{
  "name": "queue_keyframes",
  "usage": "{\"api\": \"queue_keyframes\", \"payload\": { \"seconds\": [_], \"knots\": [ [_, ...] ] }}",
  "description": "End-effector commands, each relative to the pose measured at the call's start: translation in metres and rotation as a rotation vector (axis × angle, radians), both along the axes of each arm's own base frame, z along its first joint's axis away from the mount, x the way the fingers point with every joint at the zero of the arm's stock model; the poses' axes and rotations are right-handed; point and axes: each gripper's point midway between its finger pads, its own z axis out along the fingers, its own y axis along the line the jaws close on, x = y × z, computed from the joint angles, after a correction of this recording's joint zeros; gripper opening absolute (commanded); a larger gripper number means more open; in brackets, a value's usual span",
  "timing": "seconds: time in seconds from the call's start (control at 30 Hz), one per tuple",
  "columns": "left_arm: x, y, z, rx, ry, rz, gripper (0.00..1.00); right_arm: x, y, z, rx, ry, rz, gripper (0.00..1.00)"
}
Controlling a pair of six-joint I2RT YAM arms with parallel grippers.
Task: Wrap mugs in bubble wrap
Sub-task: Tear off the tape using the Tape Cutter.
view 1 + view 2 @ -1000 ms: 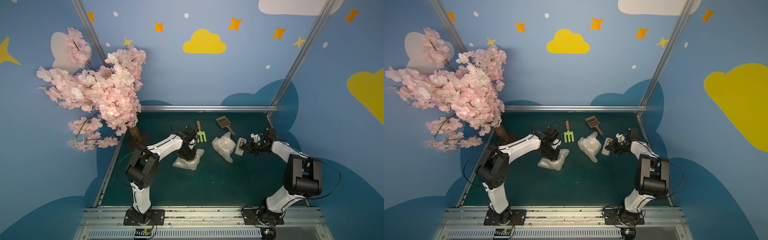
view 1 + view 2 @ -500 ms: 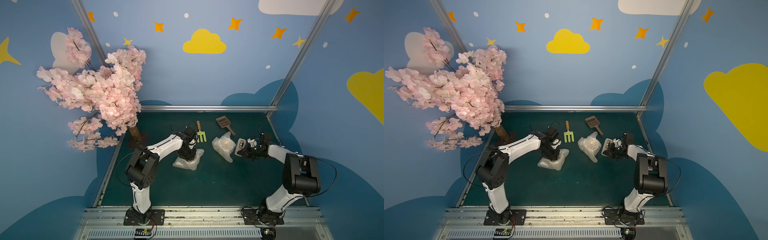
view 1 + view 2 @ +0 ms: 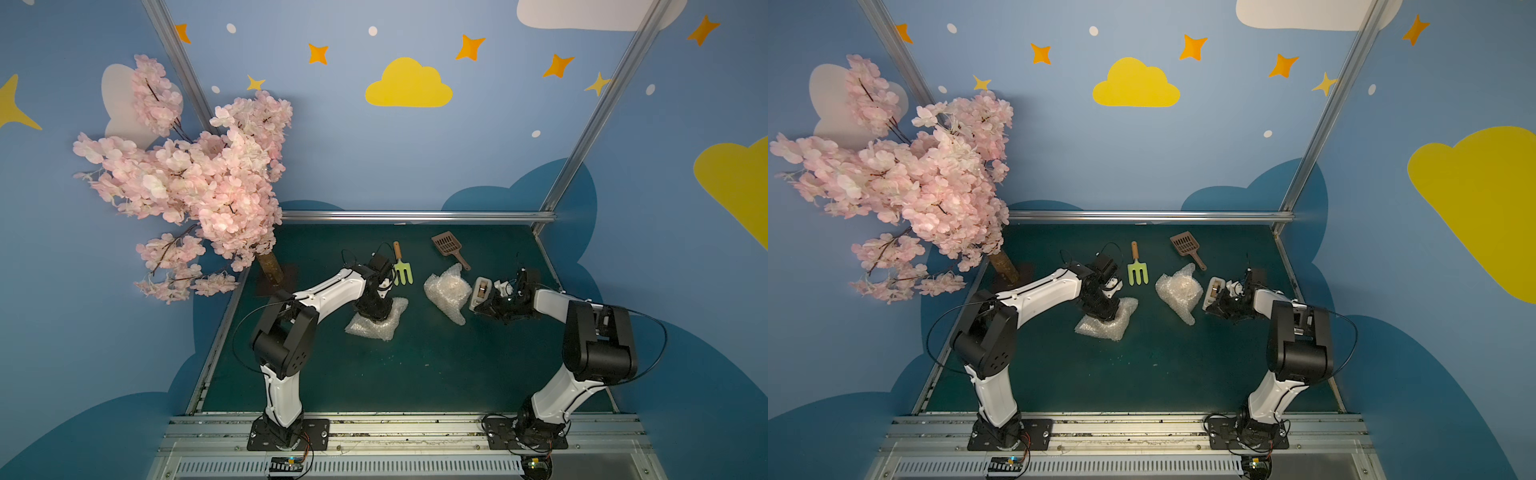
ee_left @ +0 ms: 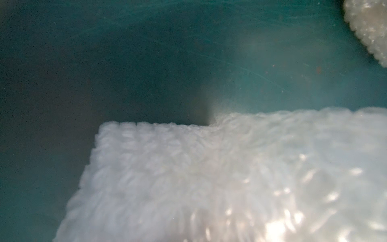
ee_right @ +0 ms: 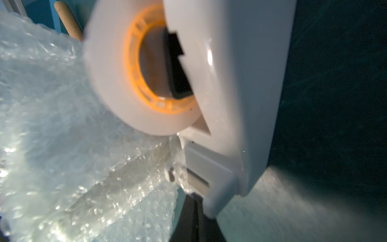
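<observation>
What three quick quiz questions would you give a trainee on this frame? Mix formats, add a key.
1. Multiple choice: what is right beside the right gripper? A) scoop B) tape dispenser C) garden fork
2. True or false: the left gripper hangs over the tape dispenser.
3. How many bubble wrap bundles lie on the table?
Key: 1 B; 2 false, it is down on a bundle; 3 two.

I see my left arm (image 3: 328,293) and right arm (image 3: 555,390) in white shells with bulky black joint housings, thin black cables (image 3: 663,332) looping off, and screwed-down black base plates (image 3: 318,430).
</observation>
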Motion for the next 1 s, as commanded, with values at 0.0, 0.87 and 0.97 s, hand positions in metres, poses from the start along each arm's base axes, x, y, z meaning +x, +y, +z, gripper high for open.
{"api": "queue_keyframes", "payload": {
  "seconds": [0.0,0.87,0.97],
  "knots": [
    [-0.013,0.012,-0.007,0.045,0.045,0.012,0.28,-0.011,-0.009,-0.022,-0.069,0.085,-0.008,0.0],
    [-0.004,0.007,0.04,0.016,0.01,0.034,0.41,-0.013,-0.019,-0.029,-0.097,0.125,-0.028,0.0],
    [-0.004,0.007,0.047,0.01,0.001,0.034,0.42,-0.014,-0.017,-0.024,-0.077,0.117,-0.025,0.0]
  ]
}}
